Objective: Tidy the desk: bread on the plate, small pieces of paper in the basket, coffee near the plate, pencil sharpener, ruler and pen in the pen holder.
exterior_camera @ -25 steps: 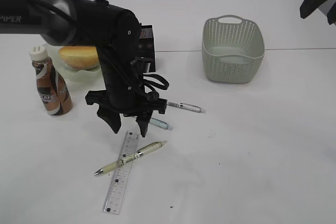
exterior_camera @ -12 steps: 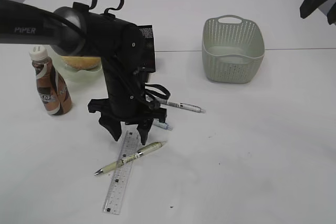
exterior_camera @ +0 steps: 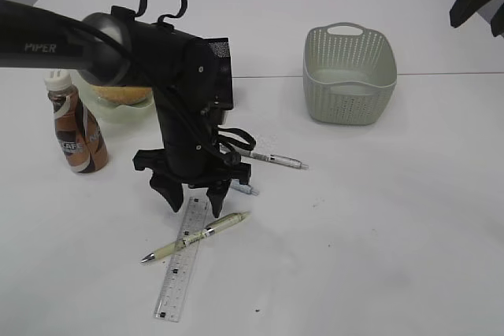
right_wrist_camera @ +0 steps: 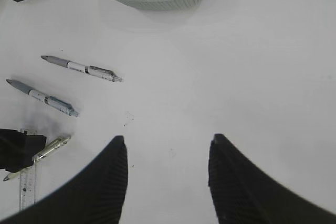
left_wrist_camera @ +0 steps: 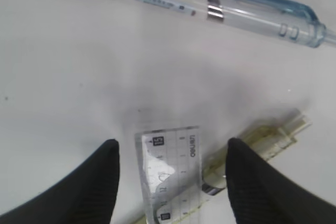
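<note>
The ruler (exterior_camera: pixel 182 259) lies flat on the white worktop (exterior_camera: pixel 378 218) near the front, left of centre, with a yellowish pen (exterior_camera: pixel 197 237) across it. It looks thin, stiff, light and slick, flush with the surface, so it may be hard to lift. The far end, clear of the pen, seems the best place to pinch it by its long edges.

The left gripper (exterior_camera: pixel 193 196) hangs just over that end, jaws wide and empty on either side of it. The right gripper (right_wrist_camera: pixel 167 174) hovers partly open and empty over bare worktop to the right.

Two more pens (right_wrist_camera: pixel 81 67) lie just beyond. The basket (exterior_camera: pixel 349 75) stands well apart, far right.
</note>
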Motion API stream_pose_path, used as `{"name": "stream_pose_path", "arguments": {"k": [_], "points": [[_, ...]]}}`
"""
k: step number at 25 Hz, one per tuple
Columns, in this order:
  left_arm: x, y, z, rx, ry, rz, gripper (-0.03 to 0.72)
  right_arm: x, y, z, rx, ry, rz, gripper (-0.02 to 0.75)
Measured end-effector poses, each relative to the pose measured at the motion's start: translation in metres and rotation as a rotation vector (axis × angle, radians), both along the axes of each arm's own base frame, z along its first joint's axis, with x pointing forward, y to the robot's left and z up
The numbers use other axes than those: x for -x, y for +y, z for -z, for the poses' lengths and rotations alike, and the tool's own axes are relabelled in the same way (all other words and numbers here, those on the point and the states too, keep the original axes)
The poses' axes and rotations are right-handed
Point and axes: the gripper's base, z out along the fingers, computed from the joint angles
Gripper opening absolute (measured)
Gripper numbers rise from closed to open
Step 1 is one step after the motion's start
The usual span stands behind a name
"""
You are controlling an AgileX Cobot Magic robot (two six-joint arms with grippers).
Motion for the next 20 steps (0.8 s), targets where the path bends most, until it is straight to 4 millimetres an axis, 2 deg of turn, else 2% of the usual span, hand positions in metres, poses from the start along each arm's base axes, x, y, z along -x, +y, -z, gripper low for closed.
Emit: {"name": "stream_pose_path", "arguments": {"k": [20], "points": [[-0.0034, 0.0049, 0.0036, -0.018, -0.004, -0.005, 0.468, 0.0000, 0.0005, -0.0001, -0.005, 0.000, -0.001, 0.372]]}}
